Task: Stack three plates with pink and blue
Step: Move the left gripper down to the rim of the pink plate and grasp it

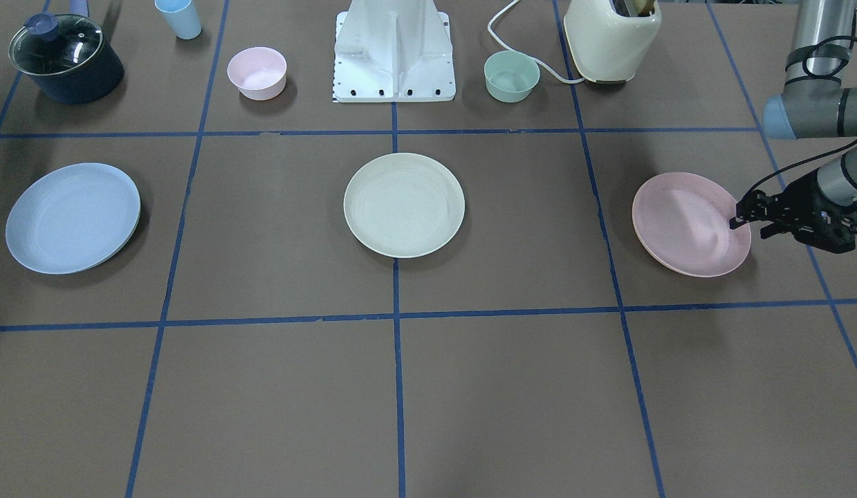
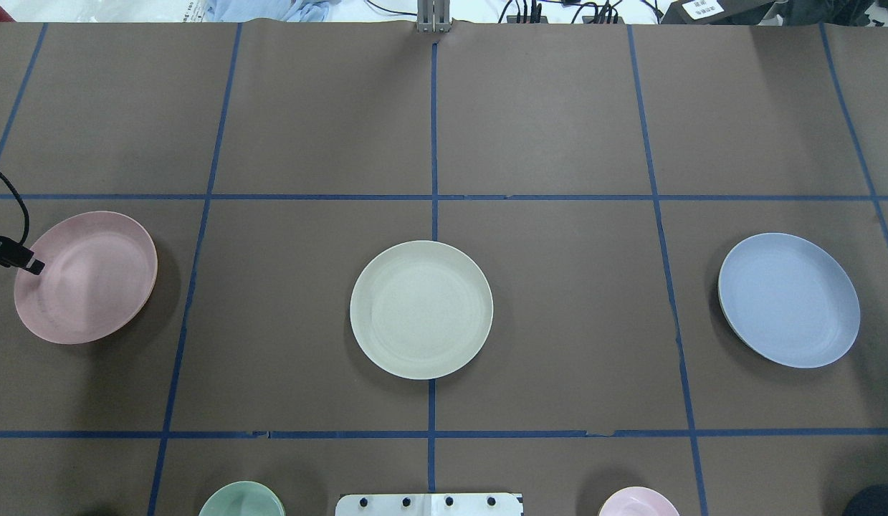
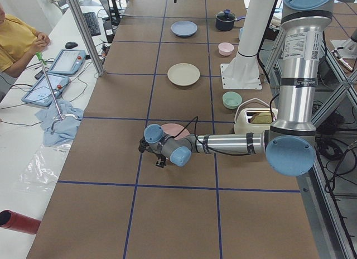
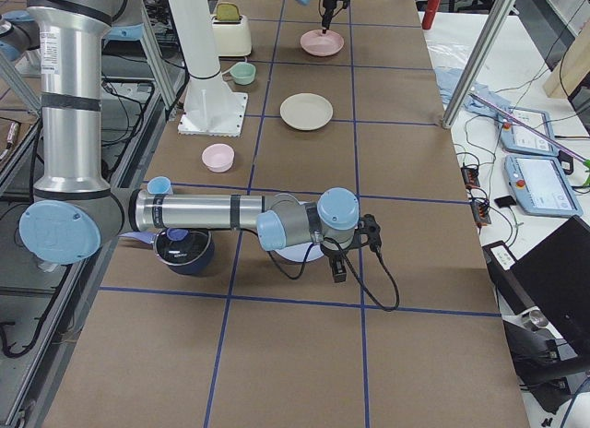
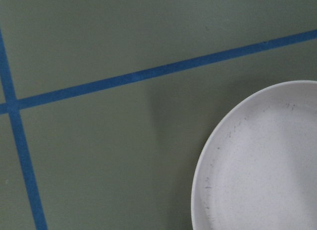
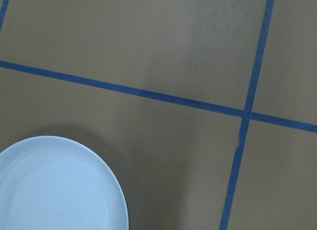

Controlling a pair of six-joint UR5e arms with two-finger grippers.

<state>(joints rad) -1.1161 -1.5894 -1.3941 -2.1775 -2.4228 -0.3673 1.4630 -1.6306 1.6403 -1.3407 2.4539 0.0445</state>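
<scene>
To the robot's left of the cream-white plate (image 1: 404,205), well apart from it, the pale pink plate (image 1: 687,225) rests on the tabletop (image 1: 511,387). The left gripper (image 1: 741,217) sits at the pink plate's outer rim, the side turned away from the cream-white plate. Its jaws are still apart, not pinched on the rim. The front-facing view shows only a dark tip overlapping the edge, and the left wrist view shows the rim with no finger in frame. The pale blue plate (image 1: 72,218) lies well out on the cream-white plate's other side, with the right gripper (image 4: 339,265) near it. That gripper shows only in a side view, where its jaws are open.

We judge the step in hand to be taking the pink plate by its rim. To do it well, we want one finger over the lip and one beneath it, seated deep enough that the shallow matte plastic does not pivot out. A one-sided hold may let the far edge droop, so we lift gently and keep the plate level. We then carry it toward the cream-white plate, centre it there, and release only when it is low. If the fingers merely nudge the rim, the light plate will likely skate toward the cream-white plate.
</scene>
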